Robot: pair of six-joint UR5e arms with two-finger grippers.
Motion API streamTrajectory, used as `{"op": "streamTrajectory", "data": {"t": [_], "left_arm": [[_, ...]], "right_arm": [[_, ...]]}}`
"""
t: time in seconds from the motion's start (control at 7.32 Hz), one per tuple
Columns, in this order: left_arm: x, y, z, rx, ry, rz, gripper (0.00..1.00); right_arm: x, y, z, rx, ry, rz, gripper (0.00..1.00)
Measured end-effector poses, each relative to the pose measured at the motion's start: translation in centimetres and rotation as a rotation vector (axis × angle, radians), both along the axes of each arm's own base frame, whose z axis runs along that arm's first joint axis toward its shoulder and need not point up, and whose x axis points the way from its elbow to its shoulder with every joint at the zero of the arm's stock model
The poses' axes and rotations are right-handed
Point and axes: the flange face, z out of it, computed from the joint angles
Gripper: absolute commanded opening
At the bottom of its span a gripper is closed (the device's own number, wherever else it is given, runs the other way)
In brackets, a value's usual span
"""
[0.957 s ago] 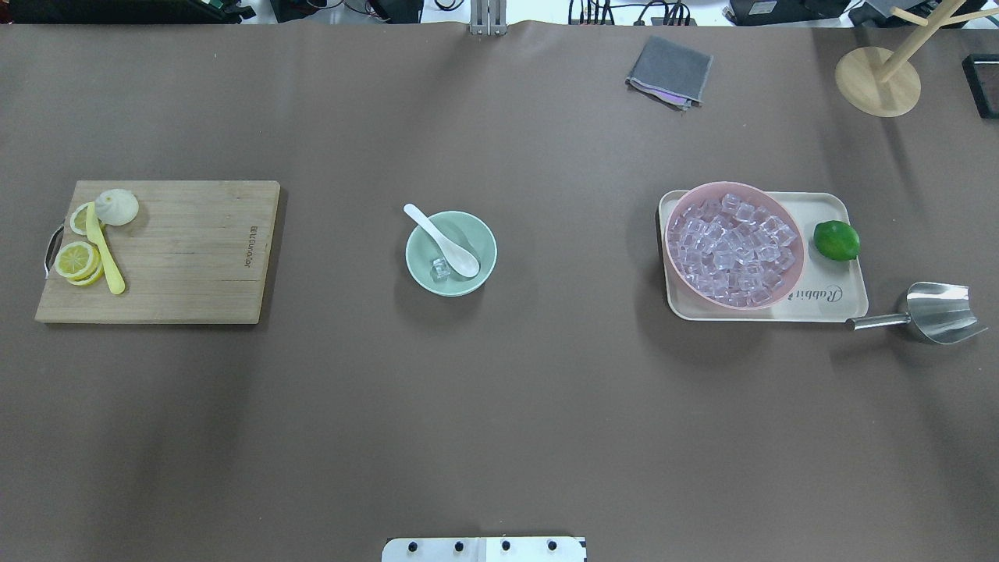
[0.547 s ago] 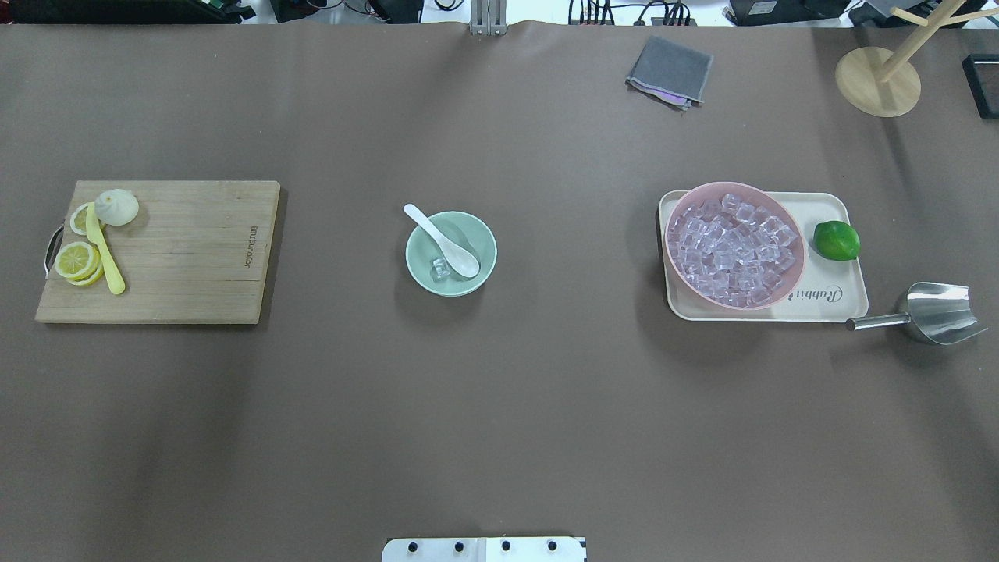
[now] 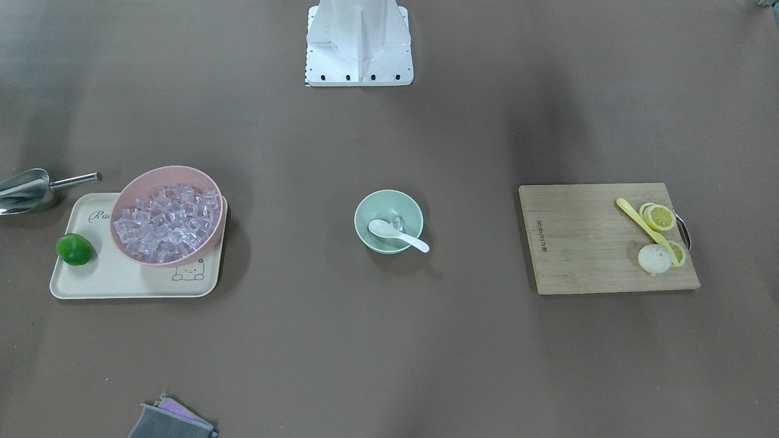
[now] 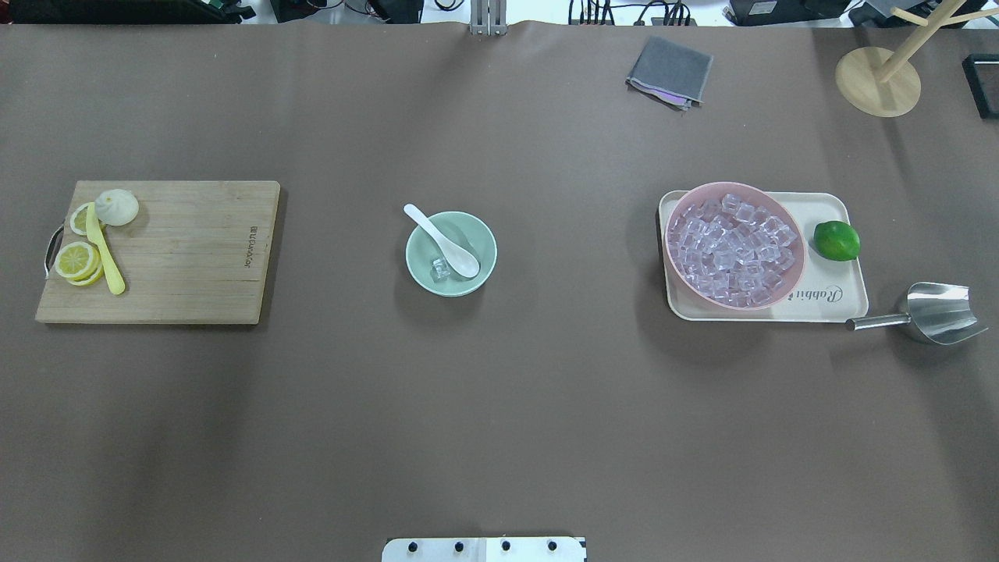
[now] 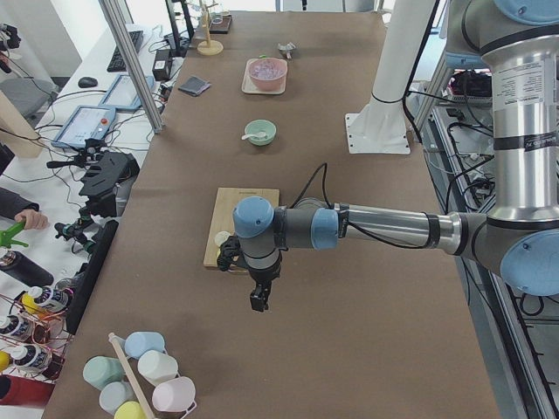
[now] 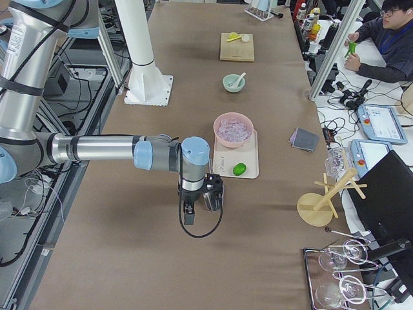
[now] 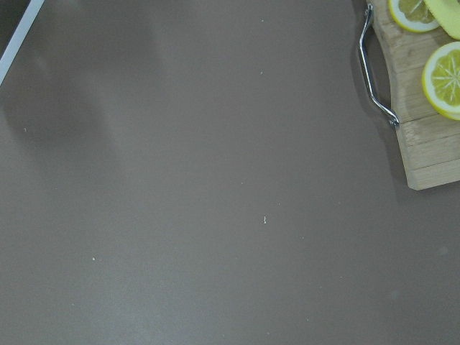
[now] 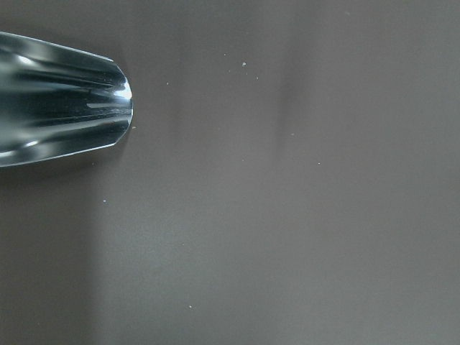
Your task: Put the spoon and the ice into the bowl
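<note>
The mint-green bowl (image 4: 478, 232) stands at the table's middle and also shows in the front-facing view (image 3: 406, 205). The white spoon (image 4: 446, 247) lies in it, scoop inside, handle over the far-left rim. One clear ice cube (image 4: 440, 269) sits in the bowl beside the scoop. My left gripper (image 5: 258, 302) hangs above bare table just past the cutting board's handle end. My right gripper (image 6: 188, 217) hangs beside the steel scoop. Both show only in side views, so I cannot tell if they are open or shut.
A pink bowl (image 4: 677, 212) full of ice cubes and a lime (image 4: 837, 240) sit on a cream tray (image 4: 829, 301) at the right. A steel scoop (image 4: 935, 312) lies beside it. A cutting board (image 4: 187, 250) with lemon slices is at the left. A grey cloth (image 4: 670, 72) lies far back.
</note>
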Motion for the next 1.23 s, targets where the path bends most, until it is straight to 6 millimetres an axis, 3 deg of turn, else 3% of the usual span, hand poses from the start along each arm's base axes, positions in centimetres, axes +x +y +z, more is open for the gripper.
{"op": "streamTrajectory", "data": {"t": [0.41, 1.23], "left_arm": [[0.00, -0.08, -0.18, 0.005, 0.000, 0.001, 1.00], [0.03, -0.46, -0.62, 0.016, 0.000, 0.001, 1.00]], "right_arm": [[-0.79, -0.04, -0.50, -0.010, -0.100, 0.007, 1.00], [-0.98, -0.03, -0.02, -0.023, -0.118, 0.007, 1.00]]}}
